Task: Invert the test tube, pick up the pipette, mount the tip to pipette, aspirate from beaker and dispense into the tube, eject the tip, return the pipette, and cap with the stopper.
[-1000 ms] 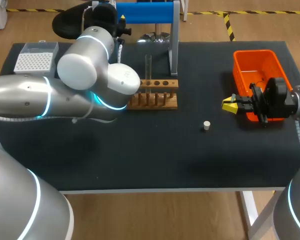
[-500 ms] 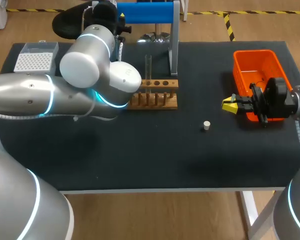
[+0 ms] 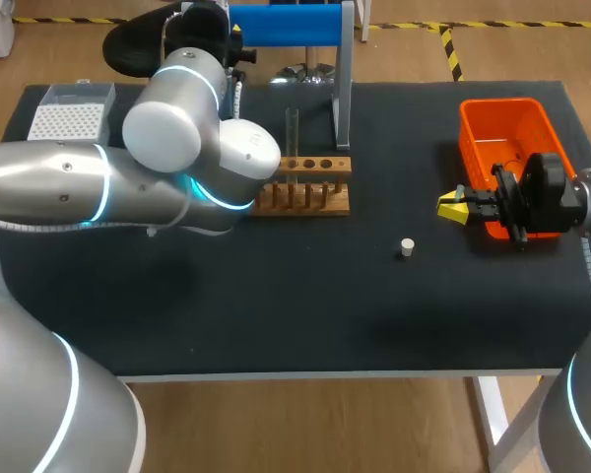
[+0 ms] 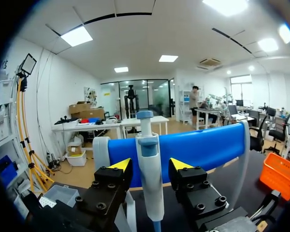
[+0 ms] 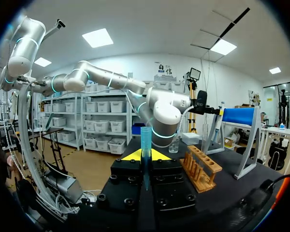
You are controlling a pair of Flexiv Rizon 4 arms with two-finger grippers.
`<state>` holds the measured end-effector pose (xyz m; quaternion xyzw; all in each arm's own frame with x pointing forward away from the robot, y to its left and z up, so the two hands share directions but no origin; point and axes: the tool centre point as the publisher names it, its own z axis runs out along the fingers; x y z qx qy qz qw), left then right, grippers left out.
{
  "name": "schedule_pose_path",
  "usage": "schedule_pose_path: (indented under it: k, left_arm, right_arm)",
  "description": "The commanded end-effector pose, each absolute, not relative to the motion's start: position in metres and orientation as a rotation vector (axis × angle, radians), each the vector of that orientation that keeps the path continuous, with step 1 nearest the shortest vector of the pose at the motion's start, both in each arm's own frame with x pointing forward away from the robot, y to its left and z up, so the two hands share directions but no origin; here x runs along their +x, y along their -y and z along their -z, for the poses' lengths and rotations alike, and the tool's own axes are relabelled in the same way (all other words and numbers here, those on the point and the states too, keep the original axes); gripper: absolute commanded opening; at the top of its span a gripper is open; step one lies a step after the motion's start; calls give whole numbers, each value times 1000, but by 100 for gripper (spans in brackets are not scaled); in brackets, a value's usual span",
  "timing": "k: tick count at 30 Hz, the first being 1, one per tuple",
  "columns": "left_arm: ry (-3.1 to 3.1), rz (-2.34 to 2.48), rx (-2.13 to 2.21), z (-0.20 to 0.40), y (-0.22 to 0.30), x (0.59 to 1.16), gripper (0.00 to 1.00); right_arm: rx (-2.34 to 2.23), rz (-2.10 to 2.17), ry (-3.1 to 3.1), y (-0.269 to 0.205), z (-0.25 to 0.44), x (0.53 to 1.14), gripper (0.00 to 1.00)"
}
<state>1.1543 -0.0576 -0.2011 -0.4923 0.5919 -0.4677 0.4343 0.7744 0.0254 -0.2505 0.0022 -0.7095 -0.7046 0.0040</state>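
My left gripper (image 4: 151, 165) is at the blue pipette stand (image 3: 286, 25) at the table's back, part open around the white pipette (image 4: 150, 183) with a blue top, which stands upright between its fingers. In the head view that gripper (image 3: 238, 44) sits beside the stand's left end. My right gripper (image 3: 451, 208) hovers by the orange bin, shut on a thin blue see-through pipette tip (image 5: 145, 140) that sticks up from its yellow fingertips. A clear test tube (image 3: 292, 130) stands upright in the wooden rack (image 3: 305, 187). The small white stopper (image 3: 407, 247) lies on the mat.
A tip box (image 3: 69, 118) stands at the back left. An orange bin (image 3: 507, 143) is at the right, just behind my right gripper. A glass beaker (image 3: 300, 71) stands near the tip box. My left arm's elbow (image 3: 177, 148) looms over the rack's left side.
My left arm's elbow has shifted a little to the right, towards the rack. The right arm, the tube and the stopper have not moved.
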Motion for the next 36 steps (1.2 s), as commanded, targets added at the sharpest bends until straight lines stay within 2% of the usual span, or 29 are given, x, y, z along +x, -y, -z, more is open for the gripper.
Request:
schedule_pose_path:
  k: [1,36]
  left_arm:
    - [-1460,1150,-1225,205,61,1159,47]
    - [-1432,1142,-1226,205,57,1170,47]
  right_arm:
    - [6,2206,2227,-25,250,773,0]
    - [6,2206,2227,-25,250,773,0]
